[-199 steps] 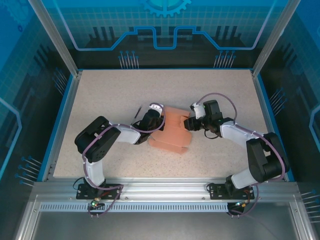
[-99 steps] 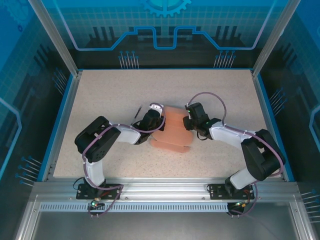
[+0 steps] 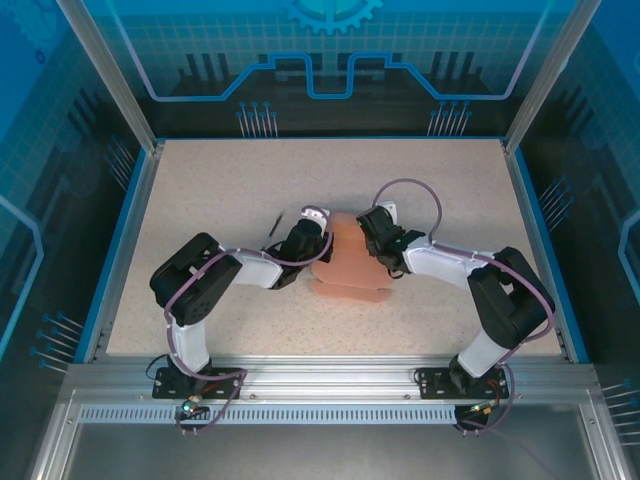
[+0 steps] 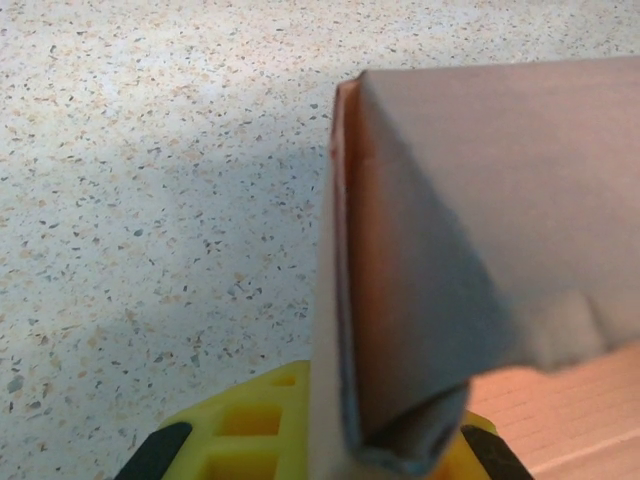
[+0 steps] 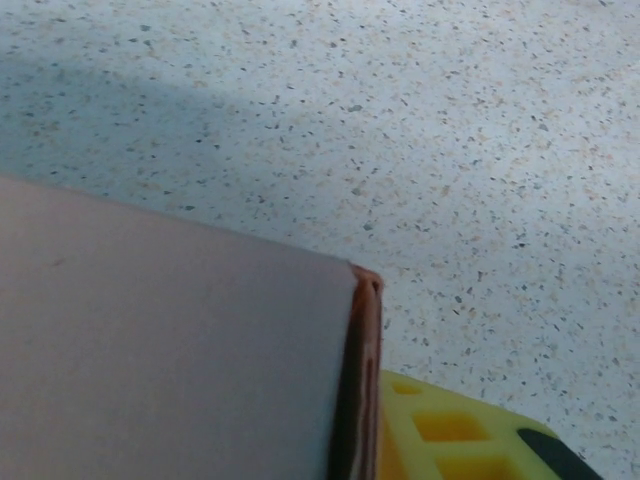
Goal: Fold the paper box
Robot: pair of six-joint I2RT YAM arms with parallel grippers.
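Two claws sat on the salmon-pink thin-card paper box (image 3: 345,270): left gripper (image 3: 316,228) looked clamped on a flap, right gripper (image 3: 372,232) couldn't tell. Opposed pulls could tear it.

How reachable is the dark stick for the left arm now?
Probably yes: the stick lies on bare table beside the left gripper, but its jaws seem clamped on the paper box.

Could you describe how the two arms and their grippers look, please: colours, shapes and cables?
The left arm and the right arm have bulky black joints, rounded white links and a thin mauve cable looping alongside. The left gripper and right gripper have yellow plastic fingers with square recesses.
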